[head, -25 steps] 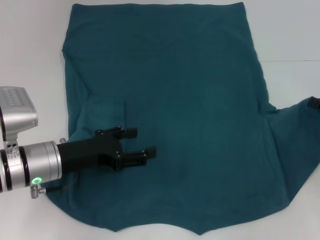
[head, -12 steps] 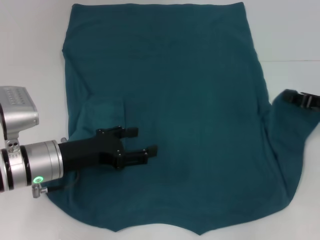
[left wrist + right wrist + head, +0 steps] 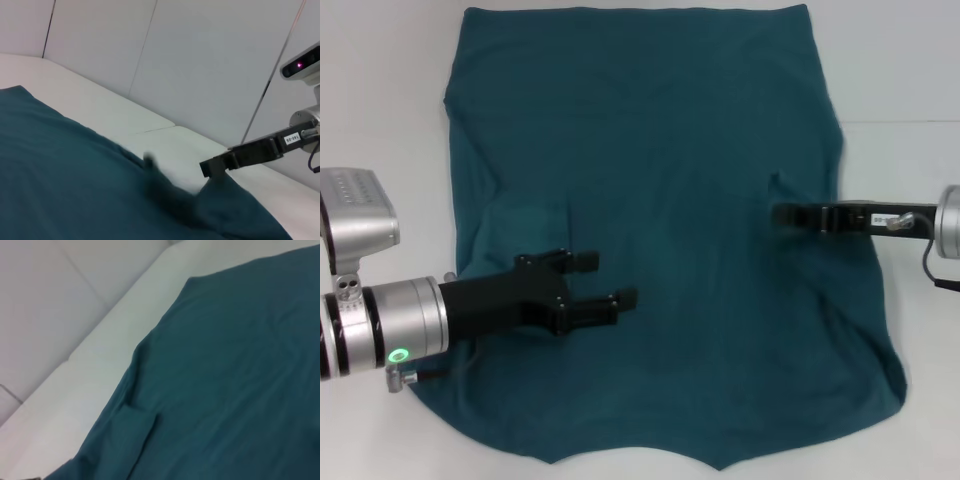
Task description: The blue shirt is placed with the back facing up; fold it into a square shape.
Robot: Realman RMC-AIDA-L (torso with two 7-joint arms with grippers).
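head view: white counter (image 3: 380, 90) w/ the blue shirt (image 3: 660, 150) spread flat over most of it, plain side up, right sleeve folded in over the body. left gripper (image 3: 605, 285) sits over the shirt's lower-left part, jaws spread. right gripper (image 3: 782, 214) is at the shirt's right side, jaws pinching the folded-in sleeve cloth.

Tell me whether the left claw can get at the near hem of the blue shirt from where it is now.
Probably yes. The left claw hangs open over the blue shirt, and only flat cloth lies between it and the near hem. The right claw is off on the far side, not in the way.
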